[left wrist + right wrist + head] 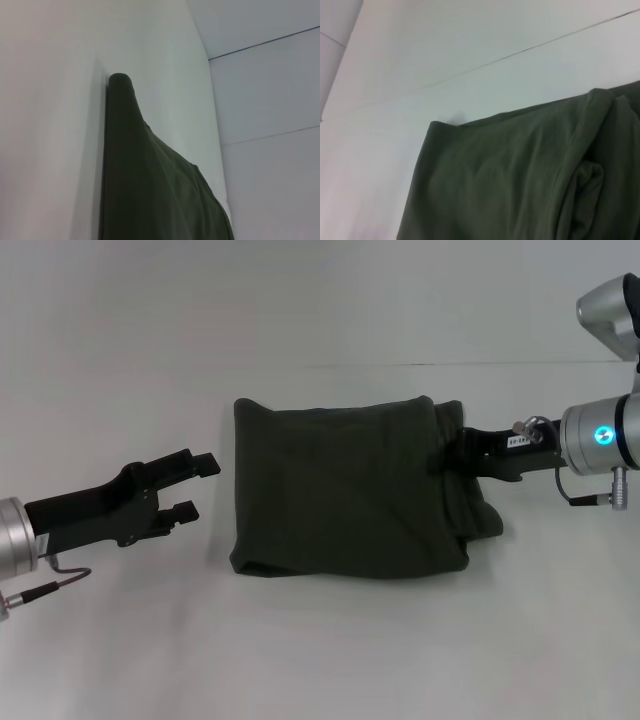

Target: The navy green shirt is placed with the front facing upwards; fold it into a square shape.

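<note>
Shirt (pixel 345 490) folded to a rough rectangle at frame centre on the white table (pixel 320 310), right edge bunched and uneven. Left gripper (pixel 195 487) at lower left, fingers spread apart, tips just beside the shirt's left edge, holding nothing. Right gripper (pixel 455 452) at right, tips buried in the bunched right edge; open or closed, cannot tell.

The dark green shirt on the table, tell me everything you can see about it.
The dark olive-green cotton-looking shirt lies folded into a roughly square bundle on the white table. Its surface is plain and matte; no lettering shows. Its edge nearer the left arm is a smooth rounded fold; the opposite side is bunched and uneven. The right gripper reaches into that bunched side. The left gripper is open just beside the shirt, apart from it.
</note>
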Action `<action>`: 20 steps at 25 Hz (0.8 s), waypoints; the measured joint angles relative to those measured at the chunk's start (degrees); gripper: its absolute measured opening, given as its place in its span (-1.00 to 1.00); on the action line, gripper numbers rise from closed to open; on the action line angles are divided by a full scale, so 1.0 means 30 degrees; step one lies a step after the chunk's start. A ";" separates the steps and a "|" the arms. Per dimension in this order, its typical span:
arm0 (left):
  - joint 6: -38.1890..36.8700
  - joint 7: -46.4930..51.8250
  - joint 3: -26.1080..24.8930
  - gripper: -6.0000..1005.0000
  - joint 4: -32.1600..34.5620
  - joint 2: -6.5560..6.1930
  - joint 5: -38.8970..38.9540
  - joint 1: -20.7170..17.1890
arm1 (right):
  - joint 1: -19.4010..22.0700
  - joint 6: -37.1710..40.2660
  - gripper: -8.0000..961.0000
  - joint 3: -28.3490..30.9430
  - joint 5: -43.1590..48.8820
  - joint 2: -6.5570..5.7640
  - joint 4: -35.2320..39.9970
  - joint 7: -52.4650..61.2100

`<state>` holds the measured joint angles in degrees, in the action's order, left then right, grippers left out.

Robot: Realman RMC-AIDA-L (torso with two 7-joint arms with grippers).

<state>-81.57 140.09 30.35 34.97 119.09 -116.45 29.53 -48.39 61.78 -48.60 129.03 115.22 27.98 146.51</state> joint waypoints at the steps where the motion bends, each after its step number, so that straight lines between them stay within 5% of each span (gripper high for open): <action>1: 0.0000 0.0000 -0.0002 0.86 -0.0002 0.0000 0.0000 0.0000 | 0.0000 -0.0052 -0.77 -0.0007 0.0020 0.0000 -0.0038 0.0000; 17: 0.0021 0.0001 -0.0042 0.85 -0.0007 0.0028 -0.0002 0.0023 | 0.0105 -0.0097 -0.71 0.0121 0.0019 -0.0028 -0.0129 0.0001; 20: 0.0054 -0.0001 -0.0039 0.85 0.0018 0.0029 -0.0002 -0.0002 | 0.0106 -0.0106 -0.50 0.0132 0.0008 -0.0029 -0.0152 0.0001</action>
<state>-81.41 140.09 30.23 35.03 119.18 -116.45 29.52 -48.07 61.46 -48.21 129.06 115.13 27.53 146.52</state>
